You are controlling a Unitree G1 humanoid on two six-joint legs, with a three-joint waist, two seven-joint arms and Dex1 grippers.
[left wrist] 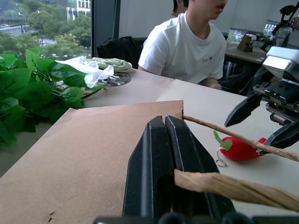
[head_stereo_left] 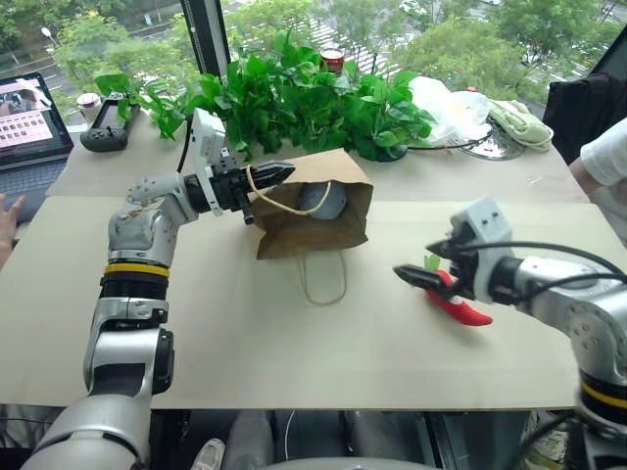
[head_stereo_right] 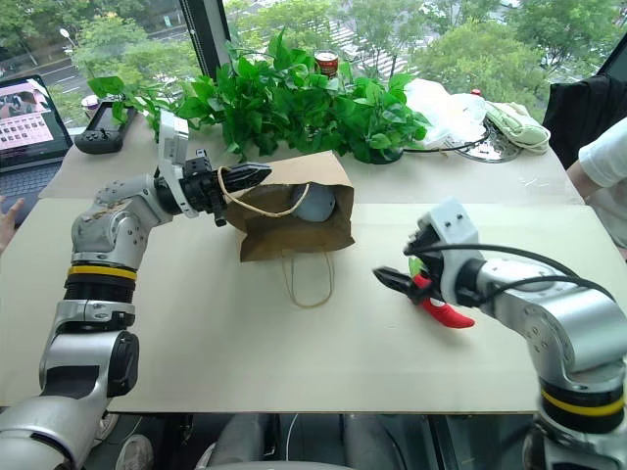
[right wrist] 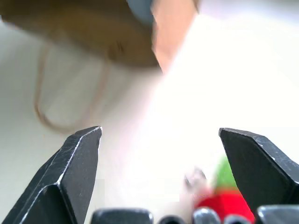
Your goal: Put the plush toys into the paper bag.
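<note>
**Ball bagged, chili on the table**

The paper bag [head_stereo_left: 313, 211] lies on its side on the table [head_stereo_left: 245, 333], the grey-white ball [head_stereo_left: 321, 201] inside its mouth. The left gripper [head_stereo_left: 277, 175] pinches the bag's upper cord handle [left wrist: 233, 186]. Right of the bag, the red chili pepper [head_stereo_left: 460, 305] lies beneath the right gripper [head_stereo_left: 421, 277], jaws spread wide.

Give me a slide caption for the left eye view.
Left claw holds the paper bag open by its cord handle, grey ball inside; open right claw nears the red chili.
</note>
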